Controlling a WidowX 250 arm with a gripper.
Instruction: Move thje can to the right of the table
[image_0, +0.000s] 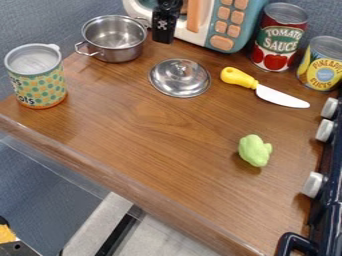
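Observation:
My black gripper (165, 25) hangs at the top edge of the camera view, in front of the toy microwave and just right of the metal pot. A green and yellow patterned can (39, 86) stands upright at the table's left edge, well apart from the gripper. Two more cans stand upright at the back right: a red tomato can (277, 42) and, beside it, a yellow pineapple can (322, 67).
On the wooden table (153, 127) are a metal pot (117, 42), a metal lid (179, 78), a yellow-handled knife (280, 96) and a green toy vegetable (254, 150). The microwave (229, 25) is at the back; a dark stove with knobs (325, 130) borders the right side.

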